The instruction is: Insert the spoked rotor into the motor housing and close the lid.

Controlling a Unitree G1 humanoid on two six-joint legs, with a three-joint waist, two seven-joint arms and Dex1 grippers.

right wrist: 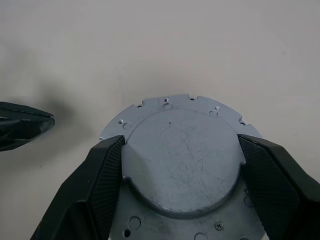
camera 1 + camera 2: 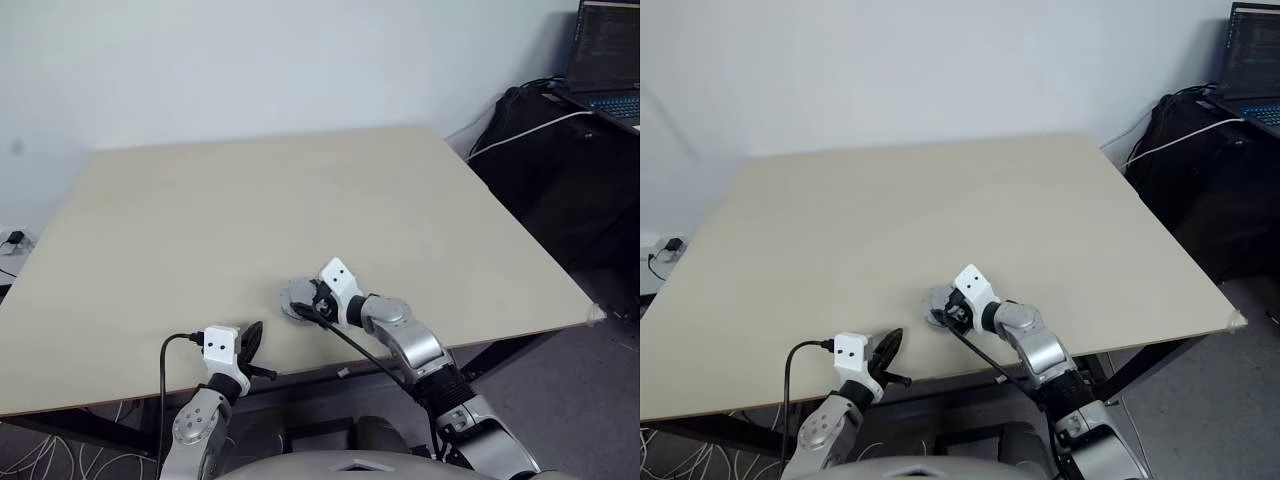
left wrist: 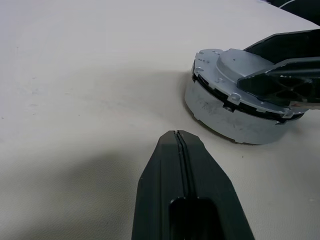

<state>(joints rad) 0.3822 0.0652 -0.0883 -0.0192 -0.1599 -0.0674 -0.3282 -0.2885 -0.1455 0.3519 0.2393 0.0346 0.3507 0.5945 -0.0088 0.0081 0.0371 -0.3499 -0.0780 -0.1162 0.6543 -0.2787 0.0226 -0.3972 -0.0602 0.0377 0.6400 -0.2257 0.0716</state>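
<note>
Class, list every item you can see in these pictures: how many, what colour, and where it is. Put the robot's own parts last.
Lid: one, dull grey, on the stacked round unit near the table's front edge, smooth face up.
Table: one, beige, under the lid.
Laptop: one, dark, lit screen, far right corner.
Black bag: one, beside the table, under the laptop.
Left gripper: one, black, shut, at the front edge.
Right gripper: one, black, fingers either side of the lid's raised centre.

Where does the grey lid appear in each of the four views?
Left eye view: the lid lies near the table's front edge, at the right gripper.
Right eye view: the lid lies at the same spot, low centre.
Left wrist view: the lid is at upper right, beyond the shut left gripper.
Right wrist view: the lid sits between two black fingers.
Shared landmark: the right gripper.
</note>
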